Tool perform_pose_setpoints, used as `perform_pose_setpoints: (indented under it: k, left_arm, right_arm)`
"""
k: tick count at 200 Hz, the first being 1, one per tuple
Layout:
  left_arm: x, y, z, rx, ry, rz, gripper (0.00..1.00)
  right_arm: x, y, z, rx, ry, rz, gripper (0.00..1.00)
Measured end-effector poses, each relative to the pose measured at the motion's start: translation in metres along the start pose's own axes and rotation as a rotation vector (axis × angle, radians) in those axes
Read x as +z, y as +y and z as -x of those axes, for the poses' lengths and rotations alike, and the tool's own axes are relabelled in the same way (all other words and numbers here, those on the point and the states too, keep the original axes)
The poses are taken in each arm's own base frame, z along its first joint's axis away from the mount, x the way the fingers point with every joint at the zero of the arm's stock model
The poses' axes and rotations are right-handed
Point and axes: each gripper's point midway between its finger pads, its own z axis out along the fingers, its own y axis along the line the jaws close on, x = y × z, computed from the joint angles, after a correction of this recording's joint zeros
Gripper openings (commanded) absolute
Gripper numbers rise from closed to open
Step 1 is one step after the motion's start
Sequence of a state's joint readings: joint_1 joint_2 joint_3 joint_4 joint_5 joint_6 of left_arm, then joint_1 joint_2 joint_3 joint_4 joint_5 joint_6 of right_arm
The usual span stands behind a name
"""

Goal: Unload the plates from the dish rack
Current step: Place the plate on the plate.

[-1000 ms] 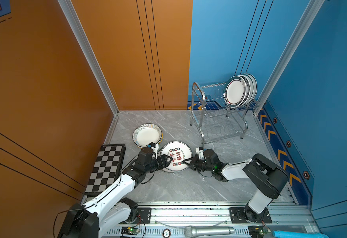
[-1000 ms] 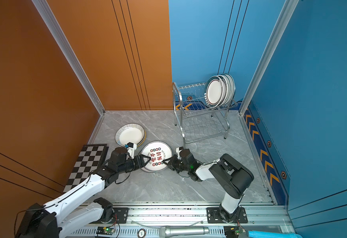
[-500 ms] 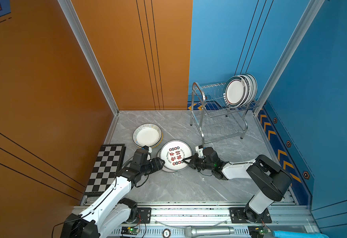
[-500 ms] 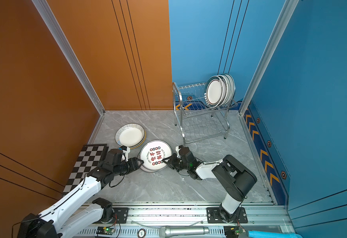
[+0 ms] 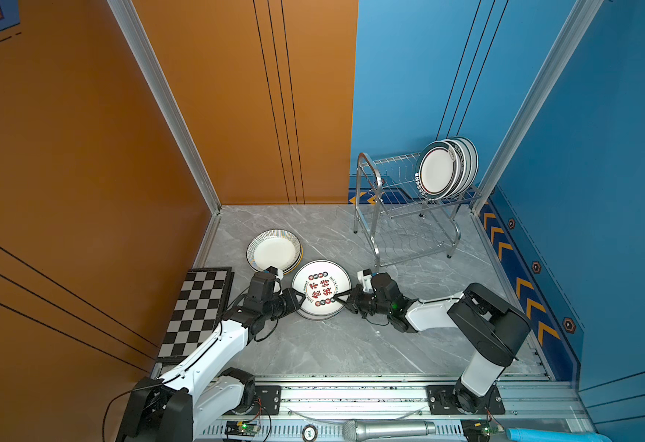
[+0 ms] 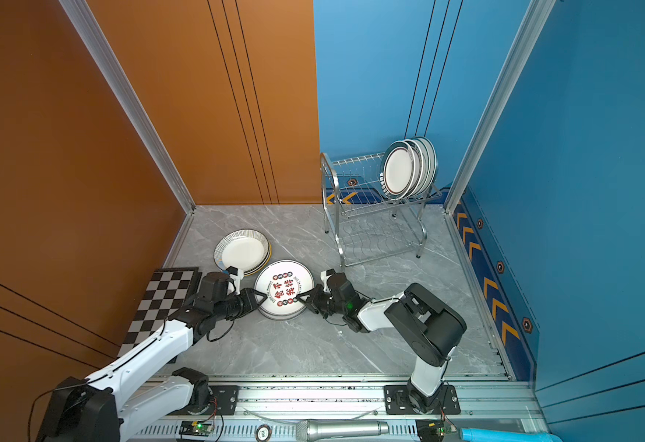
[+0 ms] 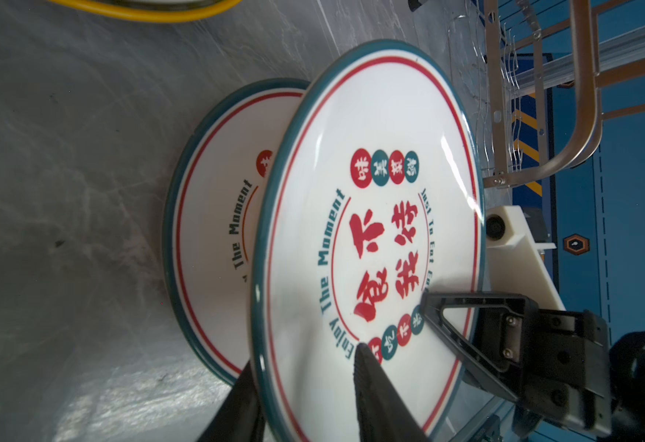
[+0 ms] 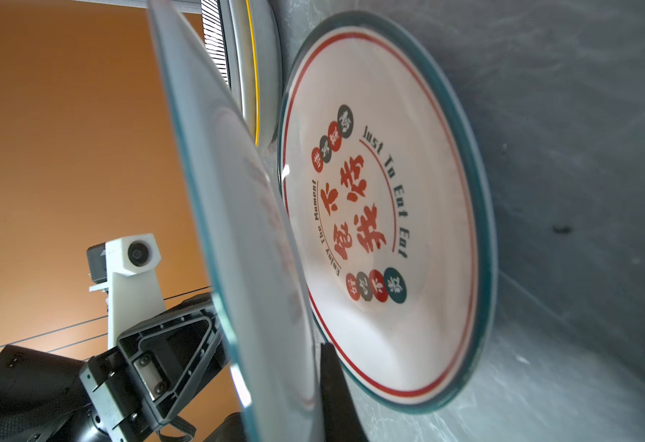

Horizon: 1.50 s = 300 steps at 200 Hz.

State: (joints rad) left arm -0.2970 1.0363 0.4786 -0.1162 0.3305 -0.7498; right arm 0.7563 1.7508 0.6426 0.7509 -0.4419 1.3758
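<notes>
While your right end effector [image 5: 339, 299] stays clamped on the round white ceramic plate printed with red characters [image 5: 321, 289], your left end effector [image 5: 300, 297] has narrowed from wide around the opposite rim; whether it pinches yet, you cannot tell. That plate hangs, as a second ago, just above its twin plate [image 7: 214, 229] on the grey marble worktop [image 5: 332, 352], likely mid-handover. Dark-banded plates [image 5: 441, 170] still stand in the shiny steel-wire dish rack [image 5: 409, 208].

White lettered plate [image 7: 370, 229] tilted above matching plate [image 7: 214, 229], left claw [image 7: 305, 379] astride its rim, right claw [image 7: 433, 306] opposite.
</notes>
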Motion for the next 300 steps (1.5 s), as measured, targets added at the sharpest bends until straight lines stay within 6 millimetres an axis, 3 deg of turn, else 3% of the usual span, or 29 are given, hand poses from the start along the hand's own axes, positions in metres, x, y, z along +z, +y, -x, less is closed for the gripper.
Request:
perform_pose_setpoints:
  k: [62, 142, 164, 229, 254, 300]
  left_arm:
    - [0.004, 0.001, 0.004, -0.022, -0.008, -0.003, 0.16]
    - [0.003, -0.008, 0.015, -0.044, -0.043, -0.05, 0.0]
    - [0.001, -0.012, 0.017, -0.037, -0.05, -0.067, 0.0]
    - [-0.009, -0.01, 0.019, -0.042, -0.066, -0.07, 0.0]
    - [-0.016, -0.005, 0.02, -0.045, -0.072, -0.057, 0.0]
    - [-0.023, -0.001, 0.021, -0.061, -0.075, -0.054, 0.0]
  right_arm:
    - [0.002, 0.005, 0.003, 0.011, -0.007, 0.022, 0.0]
    - [0.005, 0.002, -0.002, 0.015, 0.007, 0.02, 0.32]
    - [0.006, 0.002, -0.004, 0.011, 0.011, 0.019, 0.4]
    - [0.005, 0.006, -0.004, -0.025, 0.017, 0.022, 0.5]
    - [-0.006, 0.009, -0.001, -0.068, -0.006, -0.02, 0.55]
    - [-0.043, 0.026, 0.011, -0.182, -0.105, -0.114, 0.63]
